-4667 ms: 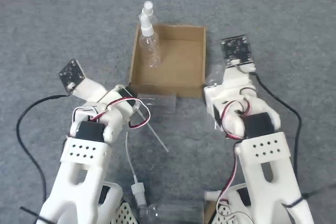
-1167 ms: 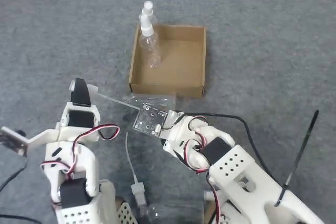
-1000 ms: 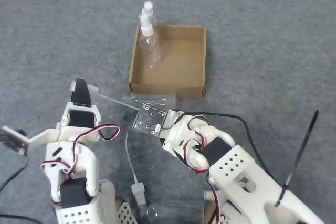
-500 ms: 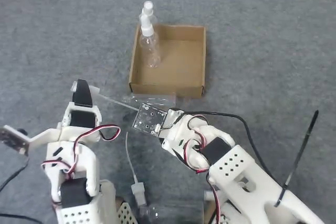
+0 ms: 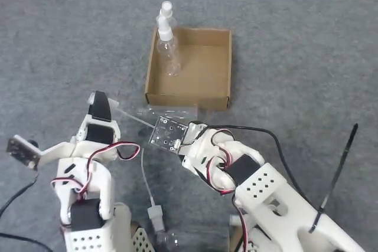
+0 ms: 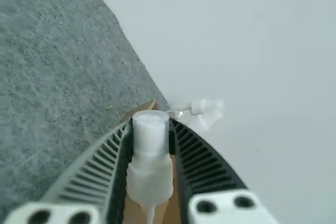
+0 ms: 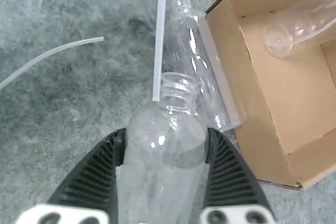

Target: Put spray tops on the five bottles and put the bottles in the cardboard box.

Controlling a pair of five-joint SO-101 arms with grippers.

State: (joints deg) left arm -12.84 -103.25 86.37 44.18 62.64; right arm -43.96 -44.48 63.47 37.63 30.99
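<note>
My left gripper (image 5: 101, 107) (image 6: 151, 125) is shut on a white spray top (image 6: 151, 150), whose thin dip tube (image 5: 133, 117) (image 7: 159, 35) slants toward my right gripper. My right gripper (image 5: 170, 133) (image 7: 165, 141) is shut on a clear bottle (image 7: 165, 148) with an open neck (image 7: 178, 90). The tube's end lies just beside that neck. The cardboard box (image 5: 217, 95) (image 7: 273, 82) sits ahead, with two capped bottles (image 5: 168, 51) leaning in its back left corner. Another open bottle (image 5: 174, 112) (image 7: 202, 77) lies along the box's front wall.
A second spray top (image 5: 156, 213) with a curved tube (image 5: 144, 175) (image 7: 47, 61) lies near the front edge between the arm bases, beside a further clear bottle (image 5: 189, 240). Grey carpet (image 5: 295, 57) covers the table, and a pale wall (image 6: 252, 35) stands behind it.
My left gripper has shifted to the left and up with the spray top, bringing the tube closer to the held bottle. The right arm has moved to the left and lower.
</note>
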